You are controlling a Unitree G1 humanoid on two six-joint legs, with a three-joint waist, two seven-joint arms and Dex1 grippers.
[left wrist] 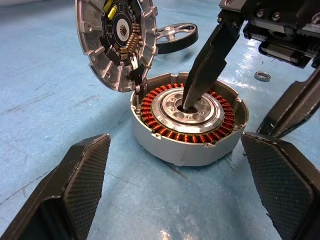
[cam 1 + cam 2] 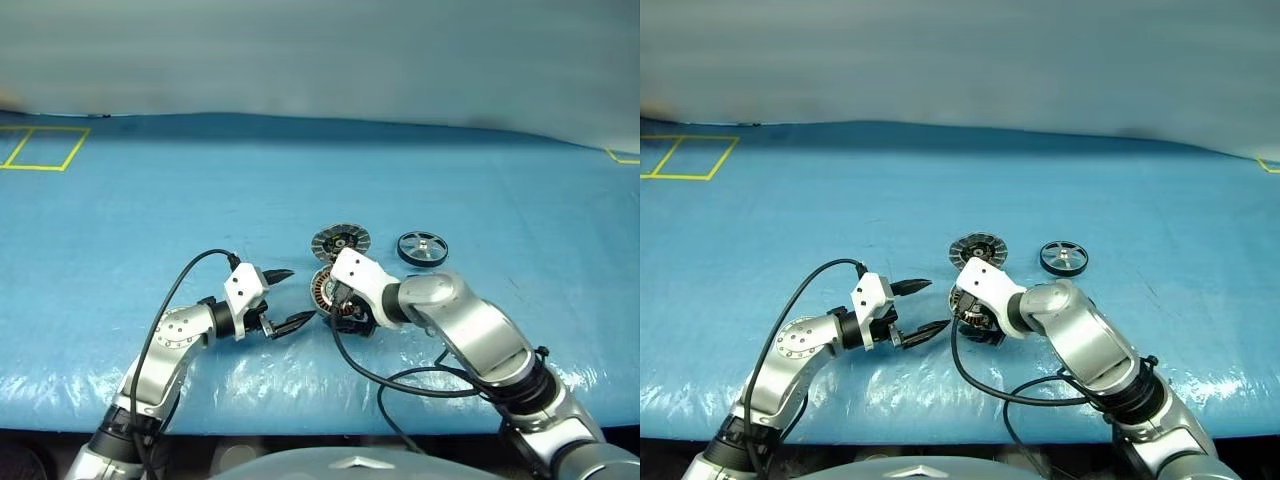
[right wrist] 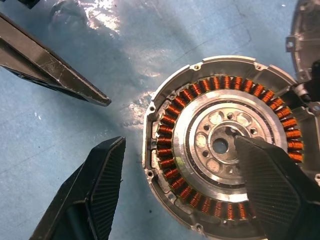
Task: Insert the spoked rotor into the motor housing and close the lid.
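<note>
Copper windings are showing in a full ring inside the motor housing (image 1: pixel 189 129), which is sitting open on the blue counter (image 2: pixel 150 220) with nothing yet in its pale centre, so the rotor step is still waiting. The lid (image 1: pixel 116 42) is standing up on its hinge at the housing's far edge, toothed face and dark centre turned toward the cup, and that is keeping the mouth free for the insertion. The right claw (image 3: pixel 175 165) is hanging directly over the housing, pointing steeply down; its jaws are standing well apart and gripping nothing, one finger (image 1: pixel 207 65) dipping to the central hub and the other (image 3: pixel 85 195) lying outside the rim, so it appears to be straddling the wall, perhaps steadying or nudging the cup. The left claw (image 1: pixel 175 185) is facing the housing from just beside it, spread wide and empty, its two pads framing the cup without touching it, probably ready to brace it. The spoked rotor (image 2: pixel 422 248) is lying flat on the counter beyond the right claw, apart from the housing, untouched. A small loose ring (image 1: pixel 262 76) is lying near the right claw.
</note>
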